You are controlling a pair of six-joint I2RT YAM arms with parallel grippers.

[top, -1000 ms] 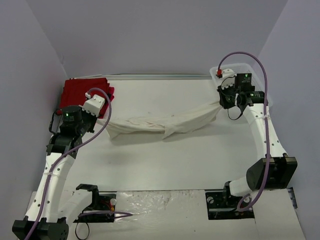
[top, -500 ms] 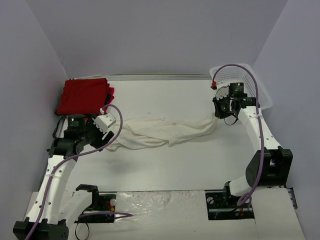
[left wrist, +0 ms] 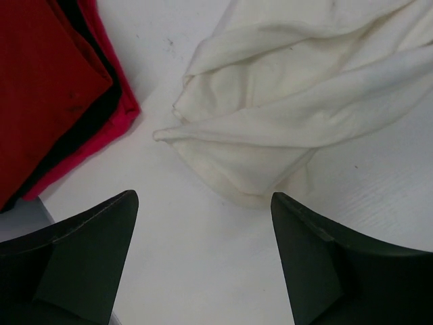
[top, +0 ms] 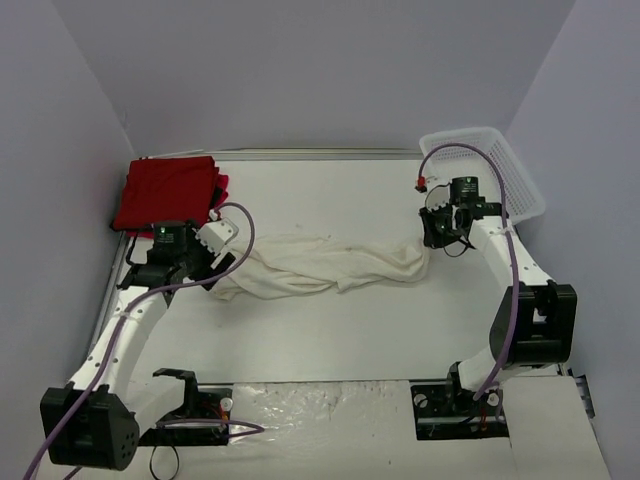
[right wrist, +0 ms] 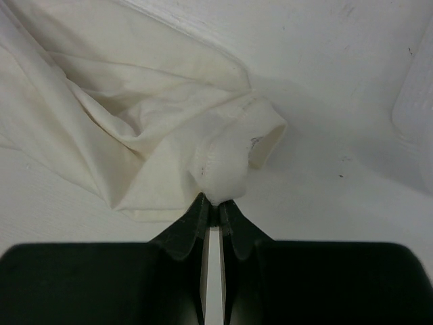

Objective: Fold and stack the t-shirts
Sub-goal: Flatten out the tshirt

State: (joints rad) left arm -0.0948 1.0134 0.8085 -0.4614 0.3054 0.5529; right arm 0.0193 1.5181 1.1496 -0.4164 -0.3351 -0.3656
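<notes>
Top external: flattening cream-white t-shirt [top: 330, 262]; left pincer [left wrist: 203, 200] wide open, empty; right pincer [right wrist: 215, 203] clamped on its right end; next, likely grasping its left edge.

The bunched t-shirt [top: 325, 265] is lying stretched crosswise on the middle of the table [top: 330, 335]. The folded stack of t-shirts [top: 168, 192] is sitting behind its left end, near but apart from it. The basket [top: 500, 165] is resting behind and right of its right end. The left gripper [top: 215, 265] is hanging at its left end, and the right gripper [top: 437, 232] is touching its right end.
</notes>
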